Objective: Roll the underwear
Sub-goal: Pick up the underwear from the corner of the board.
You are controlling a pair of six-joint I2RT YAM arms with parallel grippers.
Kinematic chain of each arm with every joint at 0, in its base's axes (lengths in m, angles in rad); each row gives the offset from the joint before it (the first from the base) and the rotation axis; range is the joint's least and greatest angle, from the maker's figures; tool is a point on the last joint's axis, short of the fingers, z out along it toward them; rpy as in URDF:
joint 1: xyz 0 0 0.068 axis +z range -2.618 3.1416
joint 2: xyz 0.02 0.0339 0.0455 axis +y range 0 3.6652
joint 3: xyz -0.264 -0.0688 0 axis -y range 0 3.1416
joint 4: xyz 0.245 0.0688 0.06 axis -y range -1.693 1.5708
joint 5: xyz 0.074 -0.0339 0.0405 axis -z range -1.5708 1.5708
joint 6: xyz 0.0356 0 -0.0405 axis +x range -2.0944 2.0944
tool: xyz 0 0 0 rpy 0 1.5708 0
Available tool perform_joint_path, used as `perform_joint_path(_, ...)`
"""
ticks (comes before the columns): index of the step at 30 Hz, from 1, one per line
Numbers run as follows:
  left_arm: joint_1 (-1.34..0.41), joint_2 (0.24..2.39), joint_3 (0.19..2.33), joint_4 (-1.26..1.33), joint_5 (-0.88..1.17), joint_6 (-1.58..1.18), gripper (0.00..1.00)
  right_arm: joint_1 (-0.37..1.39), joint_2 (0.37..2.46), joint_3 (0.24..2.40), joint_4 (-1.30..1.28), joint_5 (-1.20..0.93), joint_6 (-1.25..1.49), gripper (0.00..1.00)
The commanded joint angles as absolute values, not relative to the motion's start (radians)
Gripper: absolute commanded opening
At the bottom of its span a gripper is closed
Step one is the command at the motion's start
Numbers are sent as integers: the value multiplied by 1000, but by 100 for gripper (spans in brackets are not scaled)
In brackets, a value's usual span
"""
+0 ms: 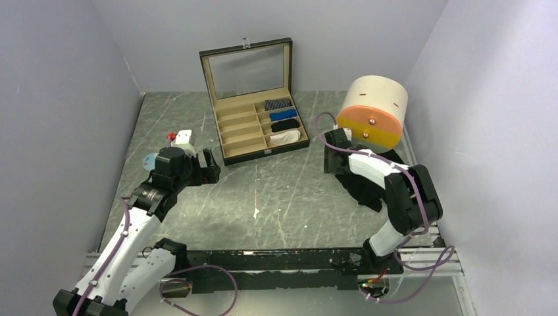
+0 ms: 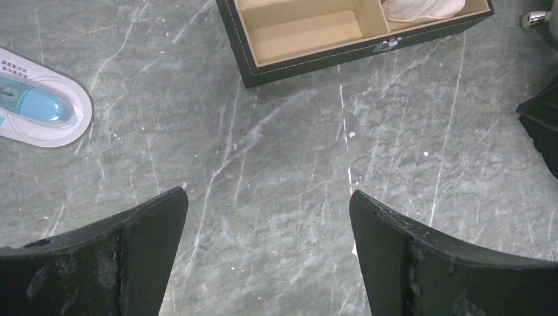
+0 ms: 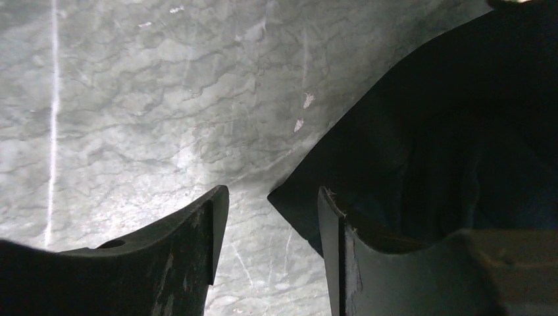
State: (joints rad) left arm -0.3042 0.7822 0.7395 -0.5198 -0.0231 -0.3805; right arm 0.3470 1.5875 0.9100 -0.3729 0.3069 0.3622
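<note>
The grey marbled table (image 1: 276,197) carries all items. At its far right stands a large cream cylinder with an orange-and-yellow face (image 1: 375,108). At the far centre sits an open black case with tan compartments (image 1: 260,153).

A loose black cloth garment (image 1: 368,191) lies spread on the table at the right, beneath the right arm. It is flat and unrolled.

The right gripper (image 3: 273,197) is low over the table at that garment's left edge. Its jaws are partly closed with a clear gap between them. A corner of the black cloth reaches into the gap, and bare table shows through it. No firm pinch is visible.

The left gripper (image 2: 268,197) hangs over bare table in front of the case, jaws at full spread and holding nothing.

The case's right column holds, far to near, a grey striped bundle (image 1: 278,104), a blue roll (image 1: 284,115), a black roll (image 1: 285,125) and a white bundle (image 1: 288,137). Its left column shows no contents. A small white-and-blue packet (image 2: 39,105) lies at the left.

Assessment: the blue and black rolls appear finished and stowed. The loose garment has yet to be gripped, rolled and placed. No white trim can be made out on any piece.
</note>
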Motion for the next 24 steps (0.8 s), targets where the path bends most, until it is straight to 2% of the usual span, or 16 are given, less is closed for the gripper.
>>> perform_joint_path(1, -299, 772, 735, -486, -11, -380, 98, 334, 1630, 921, -346, 323, 340, 56)
perform_joint_path(5, -299, 775, 735, -486, -11, -380, 98, 326, 1652, 907, -337, 317, 337, 54)
perform_joint_path(11, -299, 782, 735, -482, -9, -378, 98, 320, 1658, 881, -333, 303, 334, 46)
perform_joint_path(14, -299, 783, 736, -484, -9, -376, 98, 320, 1661, 869, -331, 311, 335, 36)
perform_joint_path(17, -299, 775, 734, -483, -9, -379, 98, 320, 1653, 866, -332, 309, 327, 16)
perform_joint_path(20, -299, 769, 734, -485, -9, -379, 98, 321, 1617, 889, -359, 311, 318, 3)
perform_joint_path(21, -299, 768, 734, -485, -9, -381, 98, 321, 1599, 902, -367, 313, 316, 0)
perform_joint_path(24, -299, 760, 732, -483, -9, -380, 98, 320, 1527, 939, -404, 325, 308, 0)
